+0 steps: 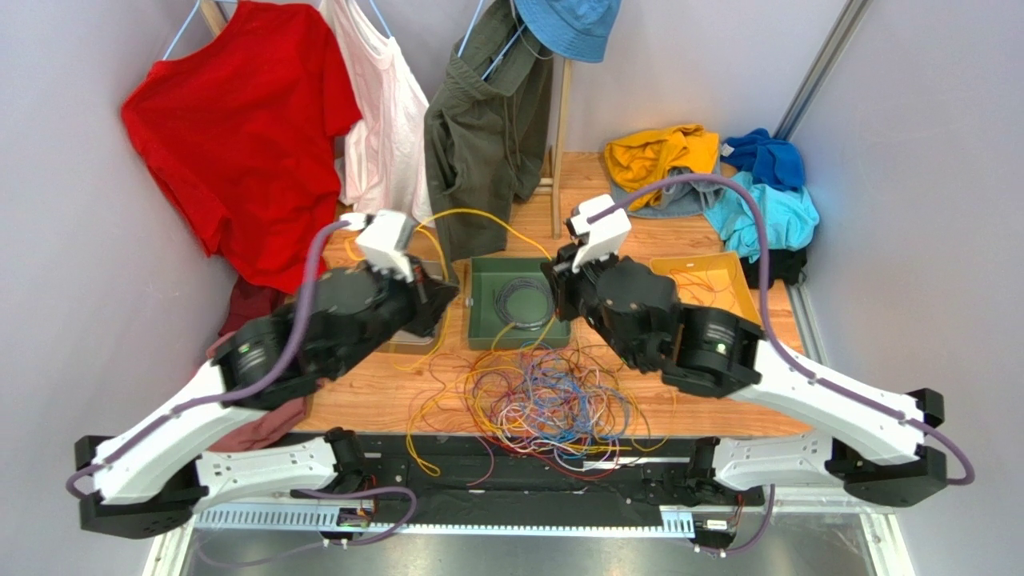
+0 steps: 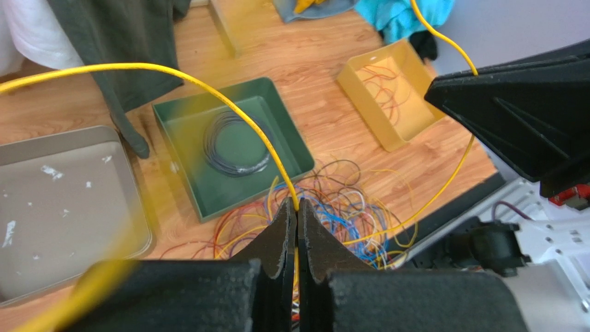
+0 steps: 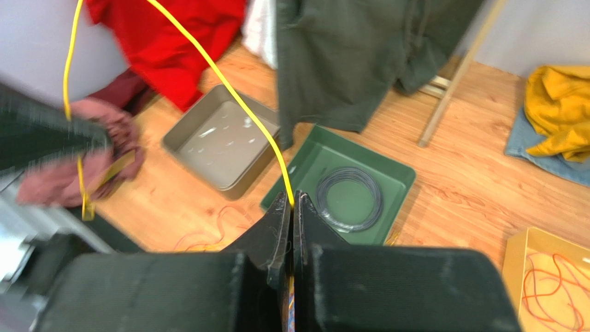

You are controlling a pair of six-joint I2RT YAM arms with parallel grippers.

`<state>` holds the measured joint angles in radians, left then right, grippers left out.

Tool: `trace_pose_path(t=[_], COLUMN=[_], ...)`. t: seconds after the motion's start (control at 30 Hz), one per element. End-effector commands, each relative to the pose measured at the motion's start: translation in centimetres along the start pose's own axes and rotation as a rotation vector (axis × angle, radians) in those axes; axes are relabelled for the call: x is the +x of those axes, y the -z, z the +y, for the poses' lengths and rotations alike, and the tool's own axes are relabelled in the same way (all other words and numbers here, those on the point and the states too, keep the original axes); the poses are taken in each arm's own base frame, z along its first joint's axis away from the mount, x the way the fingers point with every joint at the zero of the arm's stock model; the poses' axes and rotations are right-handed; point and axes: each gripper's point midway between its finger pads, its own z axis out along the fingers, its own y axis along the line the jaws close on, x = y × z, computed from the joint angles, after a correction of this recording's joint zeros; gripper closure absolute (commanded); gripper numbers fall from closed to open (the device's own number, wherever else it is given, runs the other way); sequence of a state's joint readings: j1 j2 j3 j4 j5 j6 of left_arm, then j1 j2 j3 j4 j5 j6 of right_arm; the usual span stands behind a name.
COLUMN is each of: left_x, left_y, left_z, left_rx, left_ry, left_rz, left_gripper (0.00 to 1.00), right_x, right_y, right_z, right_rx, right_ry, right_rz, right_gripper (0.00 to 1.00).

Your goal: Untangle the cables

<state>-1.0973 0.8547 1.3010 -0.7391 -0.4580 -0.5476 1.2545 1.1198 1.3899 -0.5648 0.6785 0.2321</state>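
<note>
Our top camera looks steeply down from above the near edge over the whole bench (image 1: pixel 361 408). Our wrist cameras ride close behind the left end effector (image 2: pixel 296 211) and right end effector (image 3: pixel 291 202), angled downward; all three views share the green tray (image 1: pixel 477 306) and yellow cable (image 1: pixel 481 215).

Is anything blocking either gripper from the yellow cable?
Nothing visible. The left gripper and the right gripper are each shut on the yellow cable, which arcs freely between them.
</note>
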Motion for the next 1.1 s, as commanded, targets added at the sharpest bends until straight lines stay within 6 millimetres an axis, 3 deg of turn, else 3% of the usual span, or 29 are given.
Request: trace_pose_path(t=[0.0, 0.13, 0.23, 0.27, 0.5, 0.6, 0.63, 0.8, 1.07], left_x=[0.5, 1.9, 3.1, 3.3, 4.7, 6.1, 7.7, 9.4, 13.6], left_y=[-3.9, -8.3, -11.5, -12.7, -17.3, -19.2, -19.9, -22.6, -25.1], left_z=[-1.3, -1.5, -2.0, -2.2, -1.8, -1.5, -1.3, -1.2, -0.2], left_rx=[0.062, 0.051, 0.06, 0.067, 0.085, 0.103, 0.114, 0.16, 0.15], left_ry=[0.029, 0.009, -0.02, -0.02, -0.032, -0.001, 0.006, 0.058, 0.075], left_rz=[0.052, 0.078, 0.092, 0.087, 0.096, 0.109, 0.144, 0.153, 0.212], left_gripper=[1.0, 1.0, 1.0, 1.0, 1.0, 1.0, 1.0, 1.0, 1.0], right_x=[-1.6, -0.7, 0.8, 2.2, 6.2, 7.2, 7.5, 9.1, 14.9], right_y=[-3.4, -6.5, -8.8, -9.5, -13.3, -14.2, -14.4, -15.4, -15.7], right_z=[-0.3, -1.1, -2.3, -2.6, -5.0, -5.4, -5.4, -6.5, -7.7], right_rx=[0.001, 0.034, 0.047, 0.052, 0.052, 0.049, 0.044, 0.059, 0.097], right_ry=[-0.131, -0.129, -0.14, -0.151, -0.215, -0.216, -0.215, -0.223, -0.218], right_rz=[-0.087, -0.09, -0.079, -0.056, -0.021, -0.018, -0.013, -0.005, 0.095], right_gripper=[1.0, 1.0, 1.0, 1.0, 1.0, 1.0, 1.0, 1.0, 1.0])
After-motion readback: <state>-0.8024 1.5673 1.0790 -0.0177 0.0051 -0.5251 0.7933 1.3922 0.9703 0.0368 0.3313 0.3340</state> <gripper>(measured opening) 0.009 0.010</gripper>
